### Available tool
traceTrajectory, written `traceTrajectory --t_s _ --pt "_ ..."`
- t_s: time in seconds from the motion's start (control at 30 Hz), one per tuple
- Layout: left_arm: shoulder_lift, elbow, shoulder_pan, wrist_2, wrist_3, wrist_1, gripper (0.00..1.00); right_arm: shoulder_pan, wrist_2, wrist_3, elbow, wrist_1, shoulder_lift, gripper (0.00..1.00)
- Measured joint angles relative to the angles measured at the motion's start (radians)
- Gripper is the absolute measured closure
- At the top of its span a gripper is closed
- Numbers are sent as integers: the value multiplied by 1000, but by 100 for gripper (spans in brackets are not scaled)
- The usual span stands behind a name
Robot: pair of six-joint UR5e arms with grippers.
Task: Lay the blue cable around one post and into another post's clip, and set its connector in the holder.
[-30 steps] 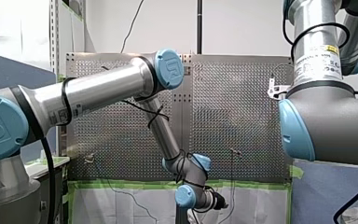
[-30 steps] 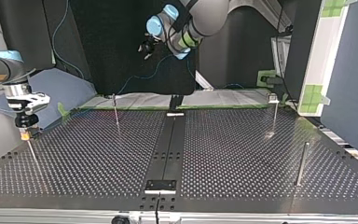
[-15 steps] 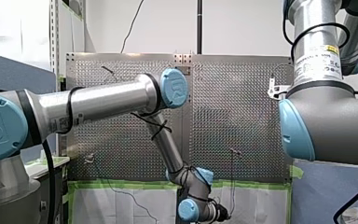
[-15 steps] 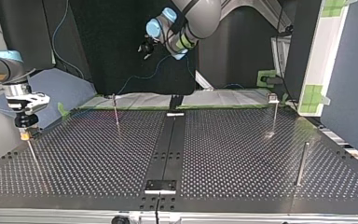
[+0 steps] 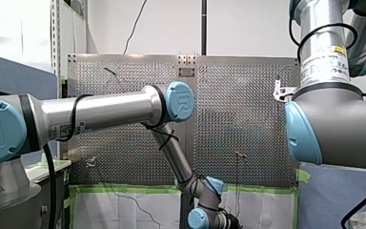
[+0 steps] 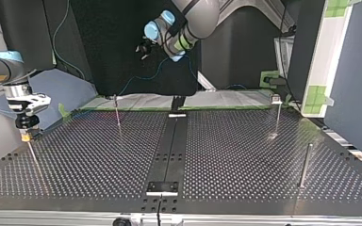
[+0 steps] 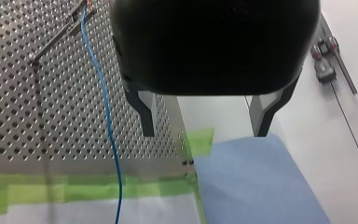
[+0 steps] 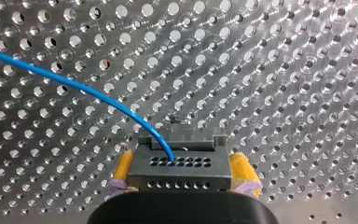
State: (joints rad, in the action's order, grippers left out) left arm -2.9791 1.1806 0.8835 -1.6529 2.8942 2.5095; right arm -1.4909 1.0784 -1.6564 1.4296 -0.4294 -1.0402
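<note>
my yellow-padded right gripper [image 8: 184, 171] clenches the dark grey rectangular connector [image 8: 179, 163] of the thin blue cable [image 8: 74, 86]; my black left gripper [image 7: 205, 133] hangs, fingers spread apart.

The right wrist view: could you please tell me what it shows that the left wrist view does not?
Only the right wrist view shows the connector clamped in my right hand. Only the left wrist view shows my left hand open and empty, green tape, a blue cloth and a post. Both show the blue cable and the perforated board.
</note>
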Motion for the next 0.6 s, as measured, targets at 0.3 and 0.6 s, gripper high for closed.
traceTrajectory --t_s 0.3,0.6 --pt "0 -85 -17 -15 3 -2 0 -1 -1 0 0 1 0 20" --pt "-1 -169 -39 -68 5 -16 0 -1 -1 1 0 0 0 20"
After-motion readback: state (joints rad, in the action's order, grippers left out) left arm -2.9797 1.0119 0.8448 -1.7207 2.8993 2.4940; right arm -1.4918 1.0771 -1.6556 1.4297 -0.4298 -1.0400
